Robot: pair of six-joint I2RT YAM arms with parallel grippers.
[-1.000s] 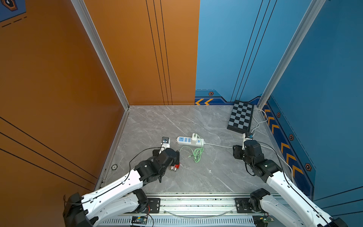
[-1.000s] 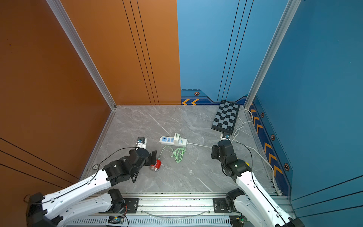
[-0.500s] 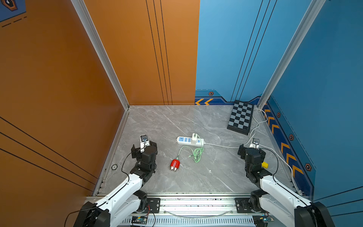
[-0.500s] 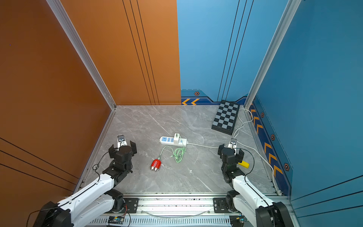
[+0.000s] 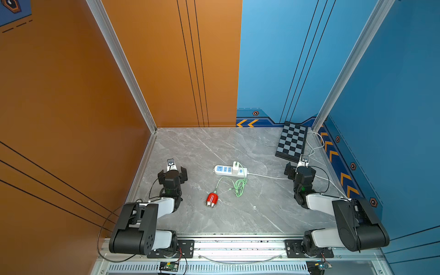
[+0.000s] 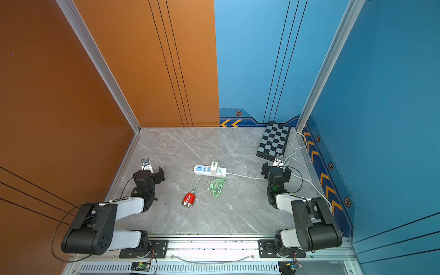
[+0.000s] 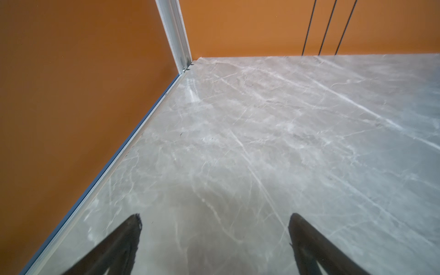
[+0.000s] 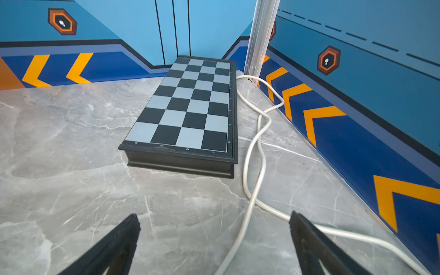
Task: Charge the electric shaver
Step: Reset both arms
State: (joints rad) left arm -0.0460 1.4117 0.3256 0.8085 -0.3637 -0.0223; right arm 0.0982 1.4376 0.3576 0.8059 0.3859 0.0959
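The electric shaver (image 5: 212,200) (image 6: 188,200), red with two silver heads, lies alone in the middle of the marble floor. A green cable (image 5: 239,187) (image 6: 217,187) runs from its rounded end to a white charger block (image 5: 235,165) (image 6: 213,165) plugged into the white power strip (image 5: 226,170) (image 6: 202,169). My left gripper (image 5: 172,173) (image 6: 148,173) (image 7: 214,221) is open and empty near the orange wall, well left of the shaver. My right gripper (image 5: 301,170) (image 6: 276,171) (image 8: 214,220) is open and empty over the strip's white cord (image 8: 252,147). Neither wrist view shows the shaver.
A folded chessboard (image 5: 291,141) (image 6: 273,140) (image 8: 190,107) lies at the back right corner, just beyond the right gripper. The white cord (image 5: 269,176) trails from the strip along the blue right wall. An orange wall (image 7: 71,95) stands close on the left.
Both arms have drawn back to the sides and folded. The left gripper has moved off the shaver, which stays on the floor. The right gripper has opened wide.
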